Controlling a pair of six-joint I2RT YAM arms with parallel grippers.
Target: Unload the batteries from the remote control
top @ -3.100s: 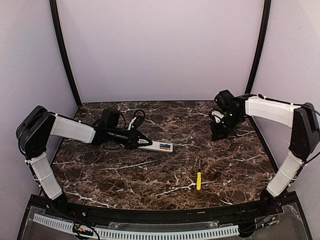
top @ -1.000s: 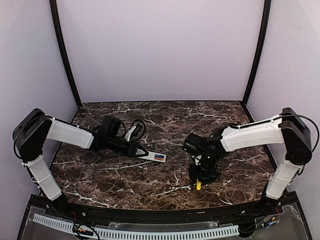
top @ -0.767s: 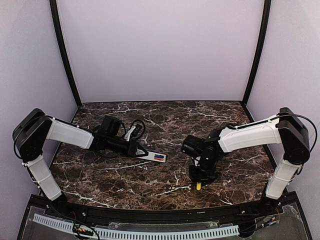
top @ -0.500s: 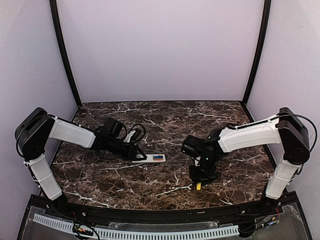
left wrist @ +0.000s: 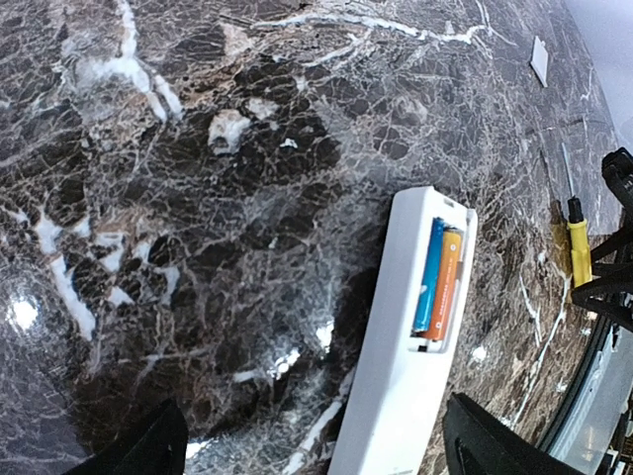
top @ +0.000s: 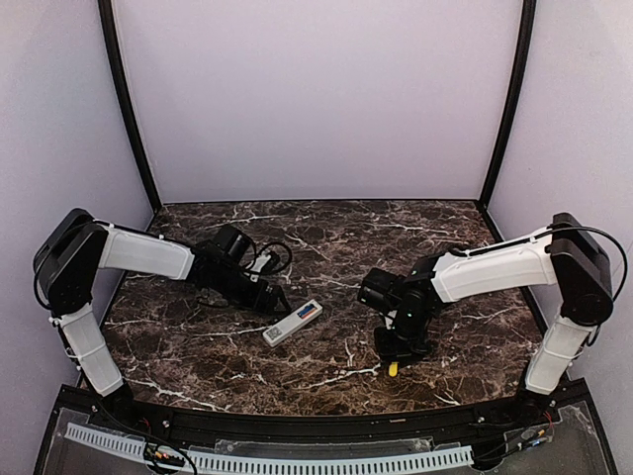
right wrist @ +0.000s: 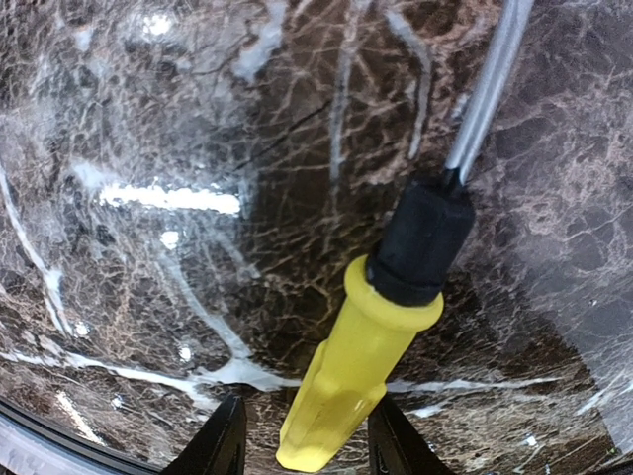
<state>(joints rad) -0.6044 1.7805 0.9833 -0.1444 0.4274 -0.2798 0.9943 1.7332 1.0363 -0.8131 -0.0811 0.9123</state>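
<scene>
The white remote control (top: 294, 323) lies slantwise on the marble, its back compartment open. The batteries, one blue (left wrist: 428, 275) and one orange (left wrist: 447, 285), sit side by side inside the remote control (left wrist: 401, 366). My left gripper (top: 276, 301) (left wrist: 316, 457) hovers open just behind and above the remote's near end and holds nothing. My right gripper (top: 399, 354) (right wrist: 305, 440) is down over the yellow-handled screwdriver (right wrist: 361, 366). Its fingers straddle the handle's end, with a gap showing on the left side. The handle tip (top: 394, 369) pokes out beneath it.
A small flat white cover (left wrist: 539, 59) lies far off on the marble. The screwdriver (left wrist: 579, 252) and the right gripper sit just right of the remote. Black cables (top: 272, 252) loop behind my left wrist. The walls close in on three sides.
My left gripper opened and let go of the remote, which now lies turned on the table. The left arm drew back a little. My right gripper came down and opened around the screwdriver handle.
</scene>
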